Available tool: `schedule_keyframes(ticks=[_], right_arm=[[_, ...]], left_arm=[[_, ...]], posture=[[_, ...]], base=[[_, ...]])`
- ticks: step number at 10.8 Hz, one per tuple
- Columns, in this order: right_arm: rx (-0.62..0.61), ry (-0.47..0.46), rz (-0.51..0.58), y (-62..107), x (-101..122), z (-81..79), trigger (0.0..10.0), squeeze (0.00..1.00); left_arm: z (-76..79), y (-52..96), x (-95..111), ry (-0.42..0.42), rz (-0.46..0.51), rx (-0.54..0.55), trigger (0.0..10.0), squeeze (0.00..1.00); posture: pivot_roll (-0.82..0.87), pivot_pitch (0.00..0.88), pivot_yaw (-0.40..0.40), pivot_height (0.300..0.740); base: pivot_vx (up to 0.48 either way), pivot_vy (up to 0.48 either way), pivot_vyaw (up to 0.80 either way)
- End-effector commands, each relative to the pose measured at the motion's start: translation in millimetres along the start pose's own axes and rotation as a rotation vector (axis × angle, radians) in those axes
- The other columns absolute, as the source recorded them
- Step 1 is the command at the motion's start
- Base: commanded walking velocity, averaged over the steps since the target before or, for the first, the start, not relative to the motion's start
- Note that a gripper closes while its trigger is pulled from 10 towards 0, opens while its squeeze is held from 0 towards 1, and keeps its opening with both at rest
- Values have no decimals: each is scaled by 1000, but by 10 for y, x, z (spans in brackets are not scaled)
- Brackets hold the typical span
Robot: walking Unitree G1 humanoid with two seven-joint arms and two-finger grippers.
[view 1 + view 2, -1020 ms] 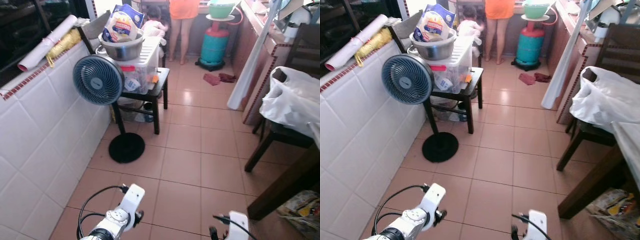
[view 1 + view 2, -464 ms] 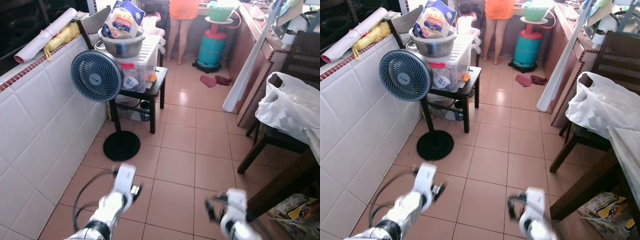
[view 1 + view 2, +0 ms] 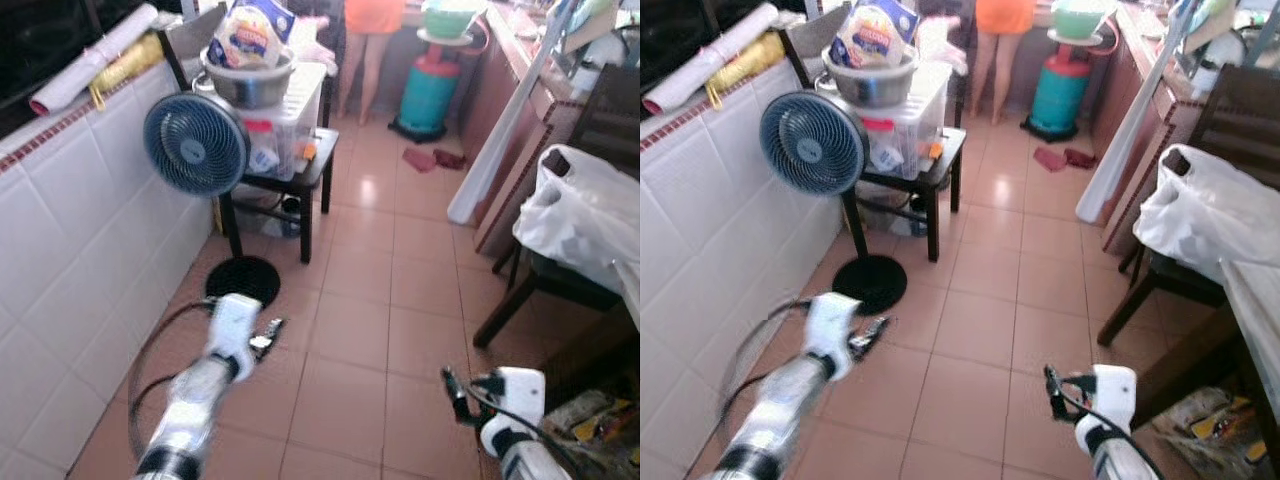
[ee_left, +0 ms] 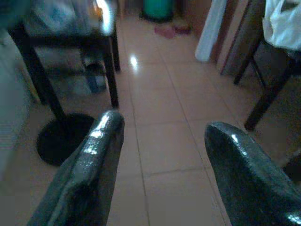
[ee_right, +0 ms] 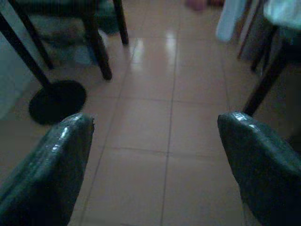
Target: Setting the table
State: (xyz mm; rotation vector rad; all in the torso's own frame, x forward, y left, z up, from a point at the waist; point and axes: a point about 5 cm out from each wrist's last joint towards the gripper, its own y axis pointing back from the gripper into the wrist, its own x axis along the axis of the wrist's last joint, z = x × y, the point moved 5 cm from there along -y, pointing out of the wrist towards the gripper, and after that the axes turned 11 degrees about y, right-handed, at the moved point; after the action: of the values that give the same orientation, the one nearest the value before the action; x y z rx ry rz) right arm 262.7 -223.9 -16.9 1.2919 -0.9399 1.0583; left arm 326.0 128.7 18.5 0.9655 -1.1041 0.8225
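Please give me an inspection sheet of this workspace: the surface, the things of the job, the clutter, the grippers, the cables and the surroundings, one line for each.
Surface: tiled floor, bare along the middle; a table edge shows at the robot's right.
Job's things: nothing seen.
Clutter: standing fan beside a black chair carrying a plastic box, metal bowl and bag; white plastic bag on a chair; red cloths on the floor.
Grippers: left gripper open, empty, held over the floor; right gripper open, empty.
Cables: black cable looping along the left arm.
Surroundings: tiled half wall, teal gas cylinder, a person standing at the far end.
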Motion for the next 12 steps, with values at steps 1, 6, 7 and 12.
schedule_keyframes(ticks=[1,6,7,12], right_arm=[[-16,6,15,30,60,0,10000,0],[-150,-30,64,401,283,51,10000,0],[-149,-30,52,425,276,29,10000,0],[-176,-52,11,503,263,-35,10000,0]], left_arm=[[46,36,87,-24,39,-33,10000,0],[-293,454,-10,-22,9,108,10000,0],[-279,449,-7,-24,3,94,10000,0],[-4,136,288,-5,16,-6,10000,0]], posture=[[138,39,-74,740],[154,66,-84,740],[143,70,-79,740],[112,78,-47,740]], base=[[0,0,0],[0,0,0],[0,0,0],[0,0,-713]])
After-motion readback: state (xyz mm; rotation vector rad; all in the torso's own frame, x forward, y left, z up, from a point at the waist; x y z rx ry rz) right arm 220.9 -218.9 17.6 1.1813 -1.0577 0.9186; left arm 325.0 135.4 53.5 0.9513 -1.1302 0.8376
